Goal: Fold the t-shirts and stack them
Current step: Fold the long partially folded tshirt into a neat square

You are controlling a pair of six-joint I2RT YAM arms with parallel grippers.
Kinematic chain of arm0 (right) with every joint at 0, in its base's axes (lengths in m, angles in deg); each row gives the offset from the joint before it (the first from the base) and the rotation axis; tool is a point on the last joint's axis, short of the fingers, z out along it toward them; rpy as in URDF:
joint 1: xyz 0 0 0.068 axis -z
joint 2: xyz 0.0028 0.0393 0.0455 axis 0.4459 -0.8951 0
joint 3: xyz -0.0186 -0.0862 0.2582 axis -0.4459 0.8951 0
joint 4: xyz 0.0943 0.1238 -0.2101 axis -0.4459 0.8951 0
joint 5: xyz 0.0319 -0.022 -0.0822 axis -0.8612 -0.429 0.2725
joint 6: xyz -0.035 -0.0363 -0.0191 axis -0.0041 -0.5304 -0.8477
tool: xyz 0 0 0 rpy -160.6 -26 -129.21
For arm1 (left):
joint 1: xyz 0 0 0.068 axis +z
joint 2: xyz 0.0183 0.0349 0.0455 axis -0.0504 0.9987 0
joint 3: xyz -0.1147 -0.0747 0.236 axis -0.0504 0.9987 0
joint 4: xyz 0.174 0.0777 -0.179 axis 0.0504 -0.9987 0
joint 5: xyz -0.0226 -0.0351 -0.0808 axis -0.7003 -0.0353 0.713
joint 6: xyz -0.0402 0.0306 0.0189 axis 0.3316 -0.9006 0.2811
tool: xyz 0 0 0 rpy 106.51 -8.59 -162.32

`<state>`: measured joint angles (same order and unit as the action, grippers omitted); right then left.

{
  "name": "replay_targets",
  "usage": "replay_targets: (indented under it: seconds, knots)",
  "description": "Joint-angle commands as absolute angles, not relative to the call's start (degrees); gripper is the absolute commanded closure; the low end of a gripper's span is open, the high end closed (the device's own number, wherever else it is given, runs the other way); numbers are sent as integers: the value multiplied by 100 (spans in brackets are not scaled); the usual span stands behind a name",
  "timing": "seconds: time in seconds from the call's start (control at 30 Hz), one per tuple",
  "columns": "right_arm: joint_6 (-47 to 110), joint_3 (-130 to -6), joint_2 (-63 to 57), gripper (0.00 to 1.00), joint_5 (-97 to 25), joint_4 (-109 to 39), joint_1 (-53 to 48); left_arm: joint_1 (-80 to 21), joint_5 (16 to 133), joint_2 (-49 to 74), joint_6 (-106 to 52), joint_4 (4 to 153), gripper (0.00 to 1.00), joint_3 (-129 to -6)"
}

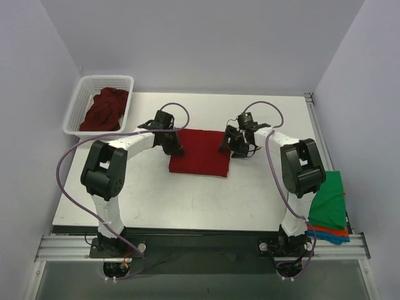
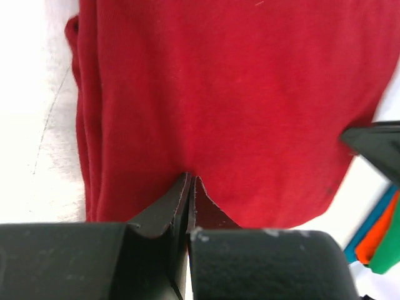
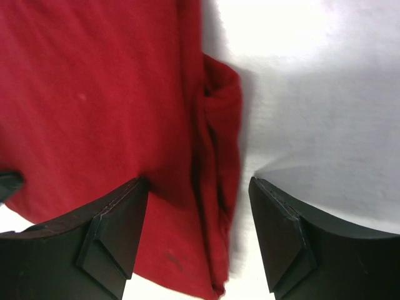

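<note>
— Tabletop [image 1: 144,194] first: white, bare over most of its near half. What is the biggest thing on it?
— The white lattice basket [image 1: 78,106] at the far left corner. A crumpled heap of deep red t-shirts [image 1: 105,110] lies inside it.
— And between the grippers?
— A folded red t-shirt [image 1: 200,152] lies flat around the middle of the table. It is a neat rectangle, with its layers showing along both side edges.
— Other shirts?
— A stack of folded t-shirts [image 1: 330,203] sits at the near right corner and hangs over the right edge. Green is on top, with orange and blue below.
— The grippers themselves?
— The left gripper [image 2: 189,182] is at the shirt's left edge, its fingers pressed together and their tips over the cloth. Whether they nip any fabric I cannot tell. The right gripper [image 3: 199,187] is spread wide across the shirt's right edge, with one finger over the red cloth and the other over bare table.
</note>
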<state>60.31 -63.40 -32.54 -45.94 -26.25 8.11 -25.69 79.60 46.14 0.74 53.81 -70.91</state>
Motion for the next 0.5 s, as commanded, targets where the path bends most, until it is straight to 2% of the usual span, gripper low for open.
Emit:
replay_targets:
  seconds: [0.0,0.1,0.23,0.47]
  knots:
    - [6051,-6331,-3454,34,-4440,-2801,750,-2600,7841,4710,52,5550,97,-7040]
    - [6095,-6243,-3490,36,-4378,-2889,732,-2618,7815,4763,78,5550,97,-7022]
    - [6157,-6181,-3516,49,-4361,-2994,688,-2618,7841,4868,157,5559,98,-7013]
    - [6262,-6199,-3701,56,-4246,-3030,600,-2618,7806,4921,140,5445,99,-7179]
